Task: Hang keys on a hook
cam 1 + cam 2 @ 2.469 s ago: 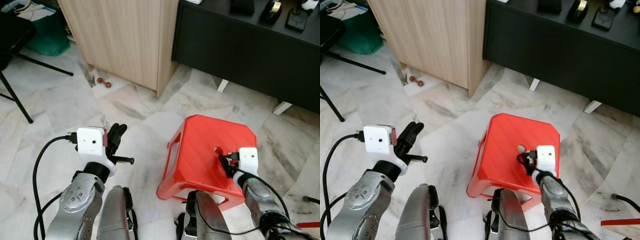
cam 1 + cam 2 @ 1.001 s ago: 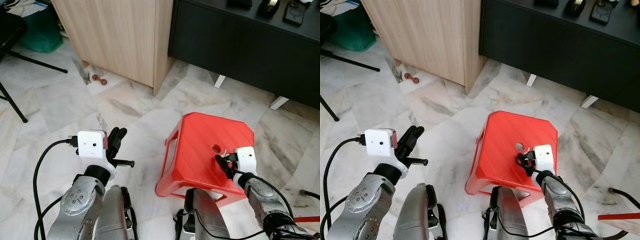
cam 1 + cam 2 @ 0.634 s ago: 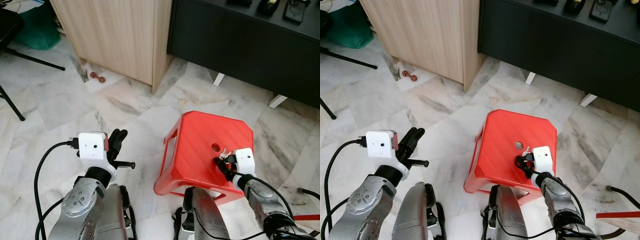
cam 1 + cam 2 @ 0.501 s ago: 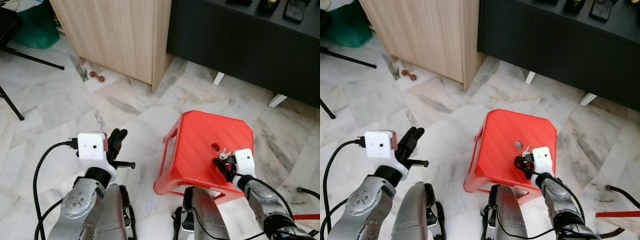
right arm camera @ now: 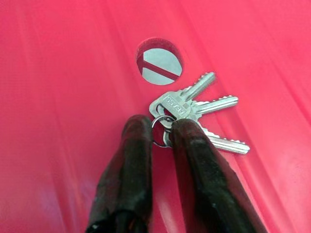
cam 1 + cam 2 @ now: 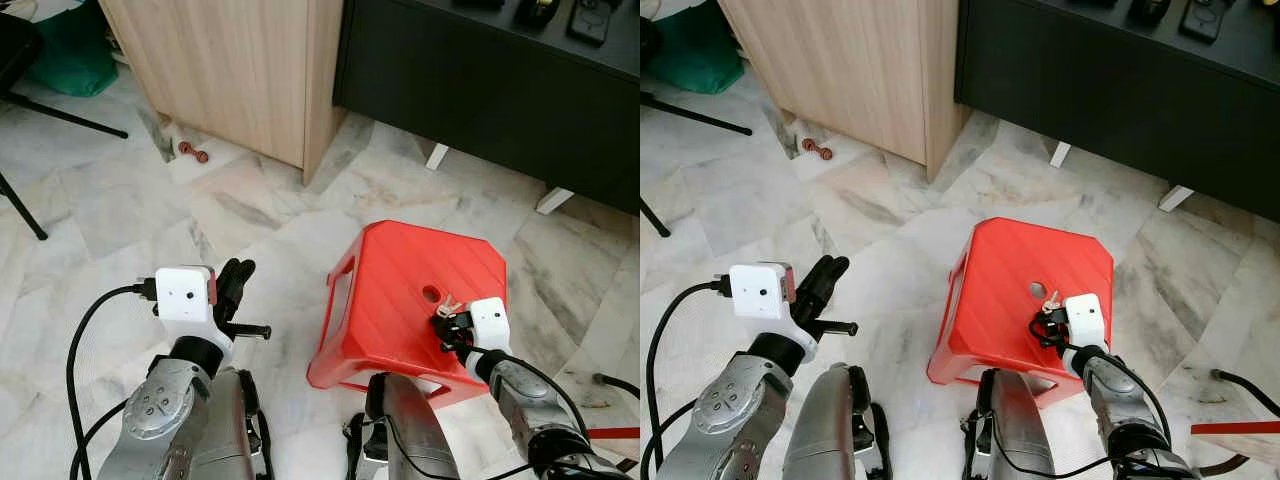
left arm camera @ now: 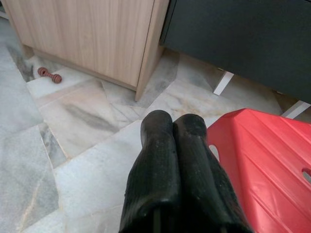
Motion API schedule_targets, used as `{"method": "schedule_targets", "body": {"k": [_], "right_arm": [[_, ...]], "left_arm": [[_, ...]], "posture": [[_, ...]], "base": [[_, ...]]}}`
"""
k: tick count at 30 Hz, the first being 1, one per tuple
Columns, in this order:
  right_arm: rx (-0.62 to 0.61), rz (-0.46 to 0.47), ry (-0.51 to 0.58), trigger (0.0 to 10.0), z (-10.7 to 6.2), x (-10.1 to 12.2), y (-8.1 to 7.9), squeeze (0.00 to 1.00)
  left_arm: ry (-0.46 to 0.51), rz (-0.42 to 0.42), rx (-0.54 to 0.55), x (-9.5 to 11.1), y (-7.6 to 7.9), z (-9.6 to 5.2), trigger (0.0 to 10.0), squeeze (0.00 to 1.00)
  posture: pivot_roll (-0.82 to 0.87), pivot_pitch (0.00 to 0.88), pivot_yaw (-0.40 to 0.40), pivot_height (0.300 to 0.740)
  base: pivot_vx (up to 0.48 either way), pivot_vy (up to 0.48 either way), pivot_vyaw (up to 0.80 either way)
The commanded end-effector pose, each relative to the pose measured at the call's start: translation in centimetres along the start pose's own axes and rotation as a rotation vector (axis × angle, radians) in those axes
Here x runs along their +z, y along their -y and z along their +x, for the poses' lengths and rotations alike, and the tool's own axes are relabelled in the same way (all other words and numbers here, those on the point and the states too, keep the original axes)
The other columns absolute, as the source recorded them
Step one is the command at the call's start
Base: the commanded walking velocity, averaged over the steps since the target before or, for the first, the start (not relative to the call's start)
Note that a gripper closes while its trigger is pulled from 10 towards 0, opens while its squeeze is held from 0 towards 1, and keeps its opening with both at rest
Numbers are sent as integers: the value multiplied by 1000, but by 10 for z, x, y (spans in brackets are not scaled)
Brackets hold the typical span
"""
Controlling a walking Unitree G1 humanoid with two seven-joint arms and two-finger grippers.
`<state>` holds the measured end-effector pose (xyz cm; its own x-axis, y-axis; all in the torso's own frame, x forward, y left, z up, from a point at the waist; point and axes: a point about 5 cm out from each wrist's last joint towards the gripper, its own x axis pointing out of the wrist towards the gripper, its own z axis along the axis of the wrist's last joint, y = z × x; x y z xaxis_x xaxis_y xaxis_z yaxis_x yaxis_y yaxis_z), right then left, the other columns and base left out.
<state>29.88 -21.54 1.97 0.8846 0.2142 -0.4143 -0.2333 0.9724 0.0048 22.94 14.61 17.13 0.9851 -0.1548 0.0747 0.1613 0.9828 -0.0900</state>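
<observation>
A bunch of silver keys (image 5: pixel 194 104) on a ring lies fanned out on top of a red plastic stool (image 6: pixel 400 270), beside the round hole (image 5: pixel 159 60) in its seat. My right gripper (image 5: pixel 160 127) is slightly open at the key ring, its two black fingers on either side of it. In the left eye view the right gripper (image 6: pixel 447 325) sits low over the stool's near right part, with the keys (image 6: pixel 445 304) poking out beyond it. My left gripper (image 6: pixel 236 275) is held over the floor left of the stool, shut with nothing in it.
A light wooden cabinet (image 6: pixel 240 70) and a long black cabinet (image 6: pixel 480 90) stand ahead on the marble floor. A small red-brown object (image 6: pixel 190 150) lies by the wooden cabinet's foot. A black chair leg (image 6: pixel 20 205) is at the far left, a cable (image 6: pixel 615 383) at the far right.
The whole view has shifted as the camera moved. My right gripper stays on the stool, and the keys now stick out beyond its fingers. The left arm holds its pose.
</observation>
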Motion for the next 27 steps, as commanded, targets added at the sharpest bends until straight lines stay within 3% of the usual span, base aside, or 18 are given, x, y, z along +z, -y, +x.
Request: {"method": "schedule_targets", "body": {"k": [1,16,27], "right_arm": [[-17,8,-31,0,-7,-11,6,0],[-13,19,-15,0,-7,-10,6,0],[-91,125,131,0,-3,1,1,0]], "left_arm": [[6,-4,2,1,1,-3,10000,0],[6,-4,6,0,1,-3,10000,0],[18,6,10,-1,-4,6,10000,0]], "posture": [[41,355,-127,621],[43,352,-129,621],[32,307,-122,621]], "base": [[0,0,0],[0,0,0],[0,0,0]]}}
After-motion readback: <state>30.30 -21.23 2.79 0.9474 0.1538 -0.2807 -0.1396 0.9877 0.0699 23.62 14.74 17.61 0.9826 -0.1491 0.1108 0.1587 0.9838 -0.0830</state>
